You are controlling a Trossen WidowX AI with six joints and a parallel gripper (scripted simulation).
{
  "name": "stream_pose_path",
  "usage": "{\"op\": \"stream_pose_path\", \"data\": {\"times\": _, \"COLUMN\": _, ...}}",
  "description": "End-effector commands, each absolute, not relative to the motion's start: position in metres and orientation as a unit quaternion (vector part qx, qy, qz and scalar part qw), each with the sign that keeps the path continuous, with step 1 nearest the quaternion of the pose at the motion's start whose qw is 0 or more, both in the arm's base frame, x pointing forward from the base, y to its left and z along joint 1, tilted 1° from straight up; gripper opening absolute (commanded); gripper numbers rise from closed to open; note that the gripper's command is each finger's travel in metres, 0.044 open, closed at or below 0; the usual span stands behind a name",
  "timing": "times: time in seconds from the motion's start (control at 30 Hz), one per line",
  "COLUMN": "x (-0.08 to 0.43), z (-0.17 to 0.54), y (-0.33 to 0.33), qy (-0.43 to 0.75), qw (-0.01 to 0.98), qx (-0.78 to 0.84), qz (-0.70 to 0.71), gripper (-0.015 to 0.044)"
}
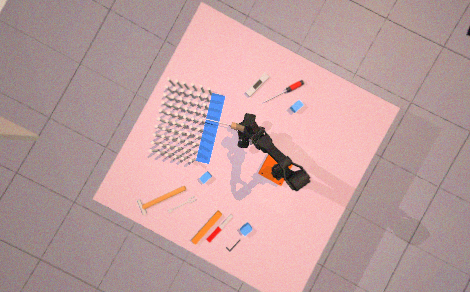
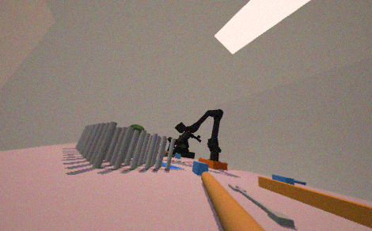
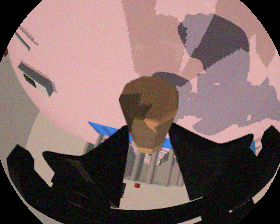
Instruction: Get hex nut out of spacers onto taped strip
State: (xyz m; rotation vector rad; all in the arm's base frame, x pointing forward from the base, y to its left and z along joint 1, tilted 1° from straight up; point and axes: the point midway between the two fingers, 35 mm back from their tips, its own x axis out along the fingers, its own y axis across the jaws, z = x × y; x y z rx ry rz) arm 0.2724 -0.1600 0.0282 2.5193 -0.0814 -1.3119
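Top: claw [image 1: 244, 129] [image 2: 172, 147] [image 3: 148, 128] pinches brown handle [image 1: 236, 126] [image 2: 166, 153] [image 3: 149, 112]; thin rod [image 1: 219, 122] points from claw across blue strip [image 1: 204, 150] [image 2: 172, 166] [image 3: 102, 128] to spacers [image 1: 178, 120] [image 2: 121, 148] [image 3: 151, 172]. Nut too small to spot.

Side: arm [image 1: 275, 150] [image 2: 215, 134] bends high, then slopes down to claw.

Wrist: handle between fingers, spacers past claw.

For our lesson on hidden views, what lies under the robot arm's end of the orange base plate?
Pink surface surrounds the orange base plate; whatever is beneath stays covered.

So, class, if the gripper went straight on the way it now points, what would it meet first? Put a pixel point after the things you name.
The gripper [image 1: 237, 126] [image 3: 148, 128] points toward the metal spacers [image 1: 183, 120] [image 2: 125, 146] [image 3: 166, 172]. Its held tool's thin shaft would likely meet them first, past the blue strip [image 1: 211, 129], though its height is unclear.
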Motion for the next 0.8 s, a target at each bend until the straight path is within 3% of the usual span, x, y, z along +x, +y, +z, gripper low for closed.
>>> {"op": "stream_pose_path", "data": {"times": 0.0, "x": 0.278, "z": 0.03, "y": -0.162, "qy": -0.031, "qw": 0.15, "qx": 0.878, "qz": -0.454, "gripper": 0.0}}
{"op": "stream_pose_path", "data": {"times": 0.77, "x": 0.297, "z": 0.031, "y": -0.16, "qy": -0.031, "qw": 0.149, "qx": 0.878, "qz": -0.453, "gripper": 0.0}}
